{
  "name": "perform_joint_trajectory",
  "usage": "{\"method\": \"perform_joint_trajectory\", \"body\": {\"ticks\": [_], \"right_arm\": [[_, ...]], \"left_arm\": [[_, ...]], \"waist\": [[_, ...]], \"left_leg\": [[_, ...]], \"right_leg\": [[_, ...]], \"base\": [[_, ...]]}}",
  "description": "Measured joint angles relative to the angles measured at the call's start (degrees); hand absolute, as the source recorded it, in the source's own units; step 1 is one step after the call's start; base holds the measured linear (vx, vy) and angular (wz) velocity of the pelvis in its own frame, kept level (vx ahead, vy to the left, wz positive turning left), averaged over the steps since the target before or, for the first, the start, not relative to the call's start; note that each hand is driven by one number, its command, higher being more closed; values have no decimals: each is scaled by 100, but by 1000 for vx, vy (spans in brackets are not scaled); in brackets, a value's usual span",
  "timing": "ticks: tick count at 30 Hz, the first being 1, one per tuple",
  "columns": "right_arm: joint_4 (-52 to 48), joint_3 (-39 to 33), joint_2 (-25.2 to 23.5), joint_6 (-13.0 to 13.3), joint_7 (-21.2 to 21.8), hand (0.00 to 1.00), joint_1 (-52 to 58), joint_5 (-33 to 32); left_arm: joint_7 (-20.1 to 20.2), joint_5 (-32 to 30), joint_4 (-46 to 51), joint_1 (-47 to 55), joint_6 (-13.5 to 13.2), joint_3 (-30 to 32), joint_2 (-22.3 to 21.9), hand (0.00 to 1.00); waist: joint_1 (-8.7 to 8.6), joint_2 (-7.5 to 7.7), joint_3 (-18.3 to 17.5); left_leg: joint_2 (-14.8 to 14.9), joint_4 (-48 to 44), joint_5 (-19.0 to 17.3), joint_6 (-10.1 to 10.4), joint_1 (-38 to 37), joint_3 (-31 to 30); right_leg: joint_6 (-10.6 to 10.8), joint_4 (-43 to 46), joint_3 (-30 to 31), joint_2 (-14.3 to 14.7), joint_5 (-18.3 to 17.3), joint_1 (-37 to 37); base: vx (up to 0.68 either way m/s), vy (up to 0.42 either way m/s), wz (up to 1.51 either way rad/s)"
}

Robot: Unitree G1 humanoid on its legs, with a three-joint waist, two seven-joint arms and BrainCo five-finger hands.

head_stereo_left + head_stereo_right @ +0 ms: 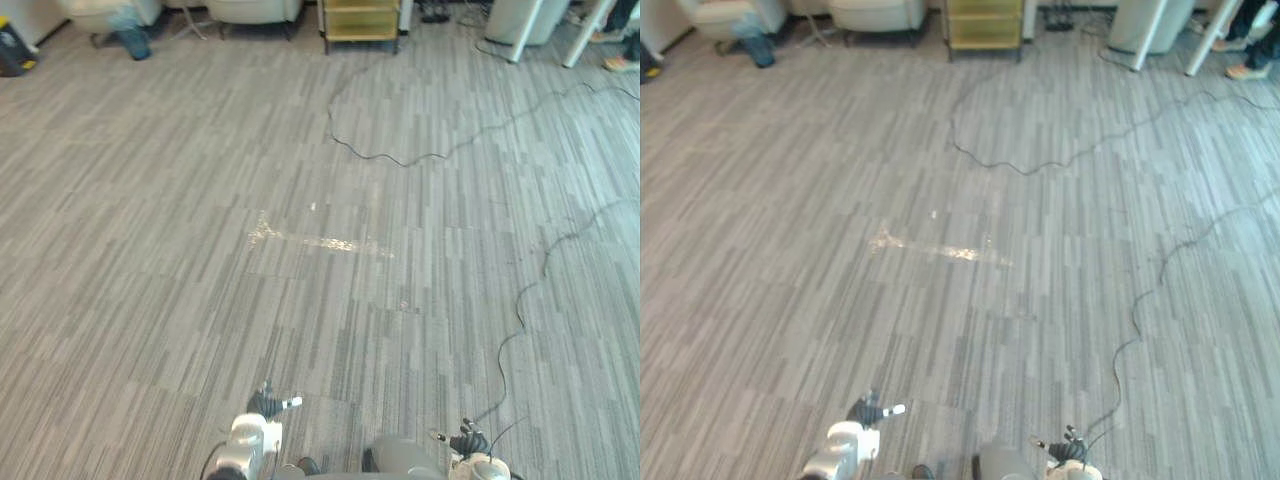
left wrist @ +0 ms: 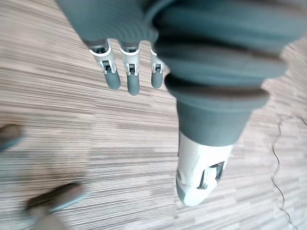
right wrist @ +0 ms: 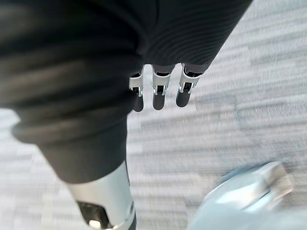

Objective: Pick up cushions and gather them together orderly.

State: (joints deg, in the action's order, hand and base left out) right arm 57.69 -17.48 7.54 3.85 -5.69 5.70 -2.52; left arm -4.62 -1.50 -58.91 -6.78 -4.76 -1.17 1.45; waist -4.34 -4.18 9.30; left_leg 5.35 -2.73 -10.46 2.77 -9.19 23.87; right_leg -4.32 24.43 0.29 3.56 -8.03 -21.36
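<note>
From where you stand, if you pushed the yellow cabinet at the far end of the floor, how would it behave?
The cabinet looks boxy and rigid, so it should keep its shape. Its base sits on carpet, so it would probably drag and resist sliding. Whether it has wheels is too small to tell, and its top is cut off, so tipping is hard to judge.

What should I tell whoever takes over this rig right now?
Left hand: open, fingers straight, holding nothing.
Right hand: open, holding nothing.
Cushions: none in either hand; ahead lie grey striped carpet, with cream armchairs and a yellow cabinet at the far end.
Done: nothing gathered yet.
Left: find the cushions, pick them up, gather them together neatly.
</note>
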Motion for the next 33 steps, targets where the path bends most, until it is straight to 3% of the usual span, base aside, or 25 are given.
{"method": "perform_joint_trajectory", "body": {"ticks": [1,4,6,8,11,12,13,14,15,17,19,20,21,22,23,24,25,26,27,28,29,30,31,32,33], "right_arm": [[12,-60,1,-5,-3,0,10,-3],[-82,-307,-106,-16,-35,0,61,-156],[-426,-253,-296,-37,-56,0,340,-366],[-621,-244,-343,-34,-62,0,388,-491],[-757,-264,-272,-16,-60,0,197,-494],[-717,-269,-245,-18,-62,0,145,-491],[-599,-389,-239,-21,-69,0,21,-487],[-541,-431,-236,-17,-76,0,-8,-485],[-381,-500,-209,-9,-100,0,-74,-482],[-192,-496,-80,6,-115,0,-143,-458],[-174,-503,-67,6,-113,0,-65,-427],[-166,-517,-22,5,-105,0,186,-424],[-163,-517,-22,5,-97,0,243,-412],[-69,-538,-125,-2,-97,0,315,-413],[24,-587,-204,-29,-100,0,490,-408],[161,-606,-278,-41,-108,0,599,-378],[270,-577,-318,-57,-81,0,541,-323],[301,-580,-303,-58,-60,0,438,-245],[288,-581,-293,-56,-56,0,383,-231],[177,-547,-273,-42,-44,0,301,-208],[139,-464,-243,-4,-41,0,286,-208],[117,-417,-236,14,-33,0,284,-207],[102,-413,-244,14,-31,0,284,-208],[-8,-398,-294,7,-33,0,294,-211],[-64,-306,-316,14,-31,0,325,-216]], "left_arm": [[4,-27,-31,7,12,-9,-30,0],[38,-178,-3,122,22,49,-231,0],[43,-182,375,407,40,138,-382,0],[34,-174,582,543,40,137,-413,0],[28,-173,651,539,36,178,-419,0],[29,-174,641,562,39,173,-418,0],[31,-174,553,604,41,158,-418,0],[31,-174,519,612,41,132,-417,0],[29,-173,521,665,5,57,-413,0],[21,-174,501,661,-66,10,-408,0],[33,-174,435,704,-111,2,-405,0],[37,-174,416,768,-98,-29,-408,0],[36,-175,405,802,-104,-27,-407,0],[38,-174,300,815,-97,-27,-319,0],[43,-175,201,807,-91,-91,-249,0],[80,-174,141,797,-85,-255,-199,0],[113,-168,72,714,-58,-374,-160,0],[112,-162,52,712,-33,-374,-181,0],[112,-162,38,697,-16,-386,-194,0],[115,-133,-67,684,39,-452,-216,0],[117,-81,-135,669,42,-462,-253,0],[115,-52,-149,674,41,-470,-280,0],[114,-51,-147,670,41,-468,-282,0],[114,-50,-133,677,17,-422,-256,0],[106,-50,-104,675,7,-389,-184,0]], "waist": [[-1,-26,-20],[11,60,110],[43,229,188],[165,290,93],[308,295,95],[329,294,94],[343,314,114],[344,313,115],[354,235,104],[401,52,47],[423,49,-3],[387,47,-186],[400,19,-214],[394,251,-328],[353,472,-489],[280,584,-612],[207,686,-573],[221,673,-530],[208,647,-507],[144,501,-384],[108,368,-265],[96,181,-227],[95,145,-235],[88,105,-246],[51,232,-274]], "left_leg": [[52,-72,-2,7,15,-7],[496,-2378,73,81,673,-347],[1113,-5221,140,190,1374,-694],[1344,-5802,131,172,1868,-497],[1204,-4786,56,42,2567,95],[1053,-4271,55,41,2644,172],[610,-2753,120,109,2635,234],[490,-2287,192,148,2617,219],[275,-1199,448,358,2703,96],[209,-847,575,384,3031,-67],[-111,-836,742,44,3125,-97],[-498,-925,1058,-626,3057,-72],[-580,-917,1229,-858,3007,-129],[-849,-910,1555,-1016,2827,-244],[-1075,-738,1366,-1158,2628,-274],[-1263,-529,1131,-942,2345,-486],[-1356,-418,982,-870,2076,-617],[-1352,-376,835,-844,1860,-626],[-1342,-366,770,-821,1760,-665],[-1237,-337,590,-752,1306,-780],[-1090,-287,492,-741,931,-876],[-844,-215,476,-737,512,-990],[-786,-219,476,-736,459,-998],[-643,-224,458,-703,292,-1040],[-635,-242,282,-393,115,-1063]], "right_leg": [[-11,53,1,25,-64,8],[-140,146,-15,-27,-399,541],[-97,-233,-150,-1,-423,1664],[-48,-522,-113,4,-456,2103],[-68,-1064,361,2,-504,2521],[-67,-1119,447,-10,-504,2573],[-66,-1244,601,-58,-504,2814],[-66,-1298,667,-63,-504,2900],[-65,-1494,831,-5,-505,3157],[77,-1788,1132,132,-698,3430],[47,-1909,1244,16,-1035,3759],[80,-1533,1393,-21,-1250,3807],[150,-1284,1419,24,-1289,3761],[270,-279,1353,-69,-1354,3488],[567,617,1213,-193,-1179,3106],[1308,1802,1049,-194,-549,2645],[1473,3003,927,-288,-253,2008],[1126,3602,756,-432,-513,1552],[984,3752,654,-487,-621,1413],[681,3942,316,-656,-946,1089],[575,3817,209,-636,-1160,969],[519,3273,108,-575,-1358,600],[517,3096,107,-559,-1374,506],[643,2130,152,-564,-1304,185],[774,637,408,-672,-681,137]], "base": [[461,-244,22],[479,-306,23],[397,-199,43],[320,-179,13],[306,-106,-21],[298,-49,-52],[256,-41,-48],[481,-58,-62],[296,-29,-45],[417,49,-80],[516,117,-77],[511,98,-54],[690,88,-64],[581,43,-23],[808,34,16],[779,15,60],[873,22,44],[491,6,15],[476,8,-3],[483,-21,9],[706,-76,25],[569,-121,25],[524,-193,51],[609,-316,79],[502,-273,84]]}}
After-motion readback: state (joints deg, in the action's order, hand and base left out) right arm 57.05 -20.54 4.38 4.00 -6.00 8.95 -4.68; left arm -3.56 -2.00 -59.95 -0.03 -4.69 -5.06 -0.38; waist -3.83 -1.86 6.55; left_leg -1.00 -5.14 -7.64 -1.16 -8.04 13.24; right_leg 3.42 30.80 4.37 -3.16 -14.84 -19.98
